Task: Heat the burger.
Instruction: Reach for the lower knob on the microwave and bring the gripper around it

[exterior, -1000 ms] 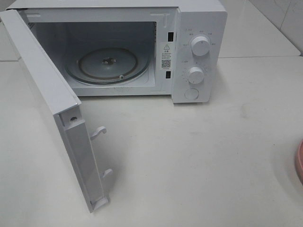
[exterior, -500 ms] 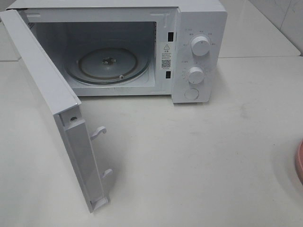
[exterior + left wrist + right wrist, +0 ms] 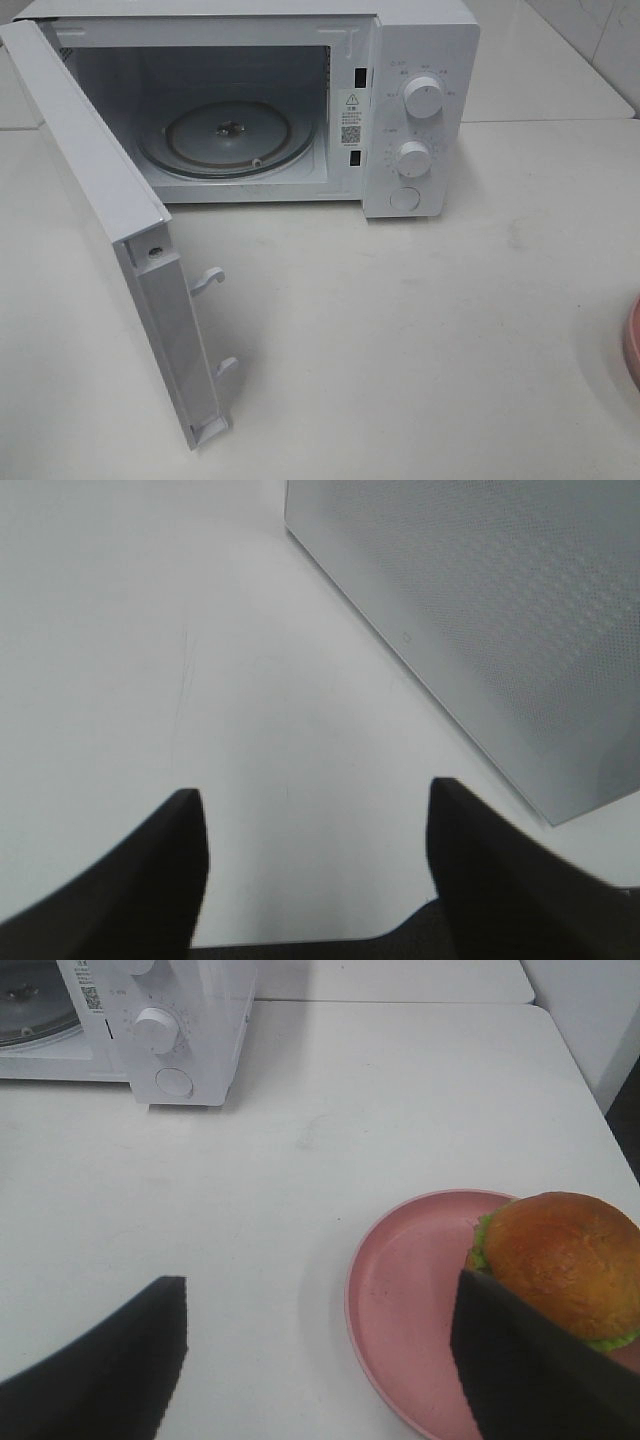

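White table [image 3: 420, 330], microwave [image 3: 415, 110] door wide open; burger [image 3: 560, 1260] sits on its pink plate [image 3: 400, 1310], both my grippers (left [image 3: 315, 810], right [image 3: 320, 1350]) spread apart, holding nothing.

White microwave [image 3: 410, 110], door [image 3: 120, 240] open; pink plate [image 3: 400, 1310] on table [image 3: 420, 340].

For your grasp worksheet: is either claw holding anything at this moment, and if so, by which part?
Nothing is held. The left claw has only bare table between its fingers. The right claw stands open above the table, the burger untouched on its pink plate.

White table [image 3: 420, 330] under even light, pale tiled wall [image 3: 600, 40] at far right.
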{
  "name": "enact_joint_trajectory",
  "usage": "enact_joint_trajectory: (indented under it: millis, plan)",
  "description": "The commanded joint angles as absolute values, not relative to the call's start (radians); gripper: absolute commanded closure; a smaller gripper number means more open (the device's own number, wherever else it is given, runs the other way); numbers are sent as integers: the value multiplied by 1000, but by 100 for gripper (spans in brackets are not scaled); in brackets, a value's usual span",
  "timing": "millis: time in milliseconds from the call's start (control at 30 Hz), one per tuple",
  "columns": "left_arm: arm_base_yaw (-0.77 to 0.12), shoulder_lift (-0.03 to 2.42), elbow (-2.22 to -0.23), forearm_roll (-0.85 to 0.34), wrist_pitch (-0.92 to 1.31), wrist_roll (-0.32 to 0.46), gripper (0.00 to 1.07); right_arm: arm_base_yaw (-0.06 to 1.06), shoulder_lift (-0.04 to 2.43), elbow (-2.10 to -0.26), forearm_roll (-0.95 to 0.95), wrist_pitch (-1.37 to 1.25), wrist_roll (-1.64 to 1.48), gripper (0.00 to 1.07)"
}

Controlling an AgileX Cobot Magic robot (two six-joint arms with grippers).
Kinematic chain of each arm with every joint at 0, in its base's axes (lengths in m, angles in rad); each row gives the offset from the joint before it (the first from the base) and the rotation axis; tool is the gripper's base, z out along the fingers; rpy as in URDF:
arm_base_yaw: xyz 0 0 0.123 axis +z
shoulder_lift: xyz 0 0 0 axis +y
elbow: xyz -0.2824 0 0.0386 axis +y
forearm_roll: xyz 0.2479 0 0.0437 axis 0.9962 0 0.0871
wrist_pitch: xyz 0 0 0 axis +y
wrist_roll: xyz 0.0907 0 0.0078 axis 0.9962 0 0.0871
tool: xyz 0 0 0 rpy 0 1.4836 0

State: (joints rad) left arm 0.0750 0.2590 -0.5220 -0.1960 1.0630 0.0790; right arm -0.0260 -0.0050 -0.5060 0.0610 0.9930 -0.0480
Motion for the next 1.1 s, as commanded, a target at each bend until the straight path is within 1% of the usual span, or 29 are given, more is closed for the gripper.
enact_joint_trajectory:
  millis: [33, 67, 100, 133, 167, 200, 233, 267, 333, 400, 433, 467, 500, 533, 700, 733, 767, 833, 867, 900, 933, 967, 1033, 1067, 1100]
  plan:
    - [74, 285, -532, -209, 1046, 81, 66, -31, -35, -502, 62, 994, -50, 35]
    - [74, 301, -537, -217, 1026, 81, 78, -31, -35, -502, 62, 994, -50, 35]
    - [74, 307, -542, -221, 1008, 82, 84, -31, -35, -502, 62, 994, -50, 35]
    - [74, 307, -542, -221, 1008, 82, 84, -31, -35, -502, 62, 994, -50, 35]
    - [74, 321, -543, -227, 958, 82, 94, -31, -35, -502, 62, 994, -47, 35]
    - [74, 332, -542, -227, 928, 86, 100, -31, -35, -502, 62, 994, -45, 35]
    - [74, 332, -542, -227, 928, 86, 100, -31, -35, -502, 62, 994, -45, 35]
    - [74, 363, -540, -222, 878, 104, 107, -31, -35, -502, 62, 994, -45, 35]
    - [74, 383, -540, -222, 858, 114, 107, -31, -35, -502, 62, 994, -45, 35]
    - [74, 433, -540, -222, 782, 136, 107, -31, -35, -502, 62, 994, -44, 35]
    - [74, 433, -540, -222, 782, 136, 107, -31, -35, -502, 62, 994, -44, 35]
    - [74, 472, -540, -223, 715, 139, 107, -31, -35, -502, 62, 994, -43, 35]
    - [74, 472, -540, -223, 715, 139, 107, -31, -35, -502, 62, 994, -43, 35]
    - [74, 508, -540, -230, 655, 139, 107, -31, -35, -502, 62, 994, -43, 35]
    - [74, 599, -534, -234, 575, 140, 107, -31, -35, -502, 62, 994, -43, 35]
    - [74, 645, -517, -238, 520, 161, 107, -31, -35, -502, 62, 994, -43, 35]
    - [74, 645, -517, -238, 520, 161, 107, -31, -35, -502, 62, 994, -43, 35]
    - [74, 711, -484, -265, 411, 219, 107, -31, -35, -502, 62, 994, -43, 35]
    - [74, 711, -484, -265, 411, 219, 107, -31, -35, -502, 62, 994, -43, 35]
    - [74, 742, -453, -300, 319, 264, 107, -31, -35, -502, 62, 994, -43, 35]
    - [74, 758, -433, -326, 266, 290, 107, -31, -35, -502, 62, 994, -43, 35]
    - [74, 758, -433, -326, 266, 290, 107, -31, -35, -502, 62, 994, -43, 35]
    - [67, 819, -367, -400, 88, 382, 107, -31, -35, -502, 62, 994, -43, 35]
    - [67, 819, -367, -400, 88, 382, 107, -31, -35, -502, 62, 994, -43, 35]
    - [57, 836, -353, -411, 48, 400, 107, -31, -35, -502, 62, 994, -41, 35]
